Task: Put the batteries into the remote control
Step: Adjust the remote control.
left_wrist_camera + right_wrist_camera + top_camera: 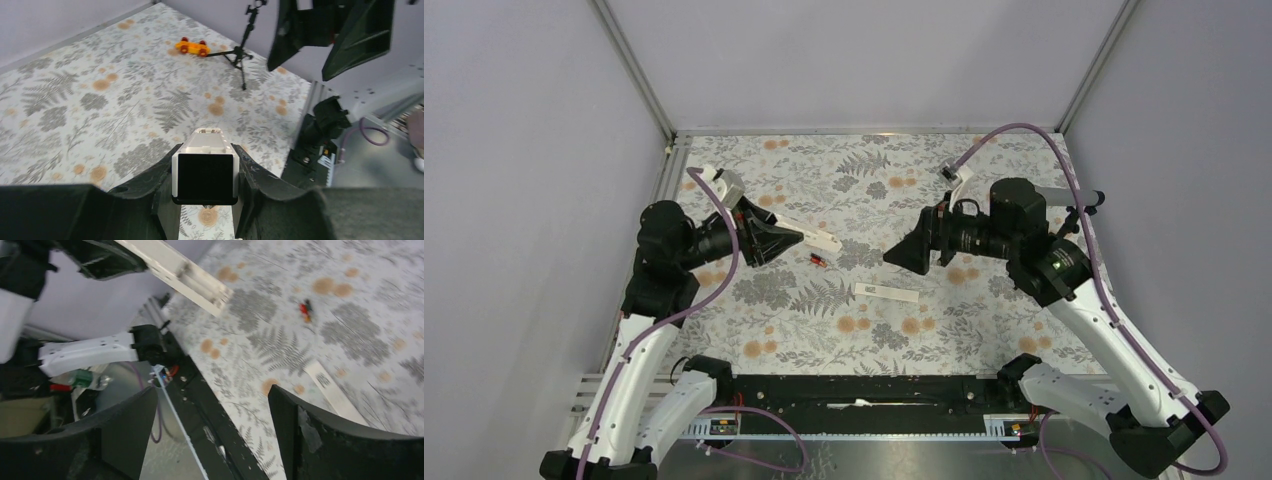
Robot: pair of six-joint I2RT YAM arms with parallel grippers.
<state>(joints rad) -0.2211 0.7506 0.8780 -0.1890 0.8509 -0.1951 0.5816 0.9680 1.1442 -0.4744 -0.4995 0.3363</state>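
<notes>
Left end effector (pixel 786 238) clamps the dark end of the remote control (pixel 819 236), so that the white free end juts toward the tabletop (pixel 844 330) centre. The bar appears raised, its grooved face exposed in the right wrist view, probably to present the bay for loading. Right end effector (pixel 902 252) hovers opposite with its jaws wide and holding nothing, apparently ready for a pick. The batteries (pixel 817 261) lie on the tabletop between the two end effectors, just beside the remote's free end. The cover strip (pixel 889 292) rests nearer the arm bases, apart from the batteries, with bare cloth around them for a descent. The toy car (pixel 192 47) and tripod stand (pixel 240 52) stand close together.
</notes>
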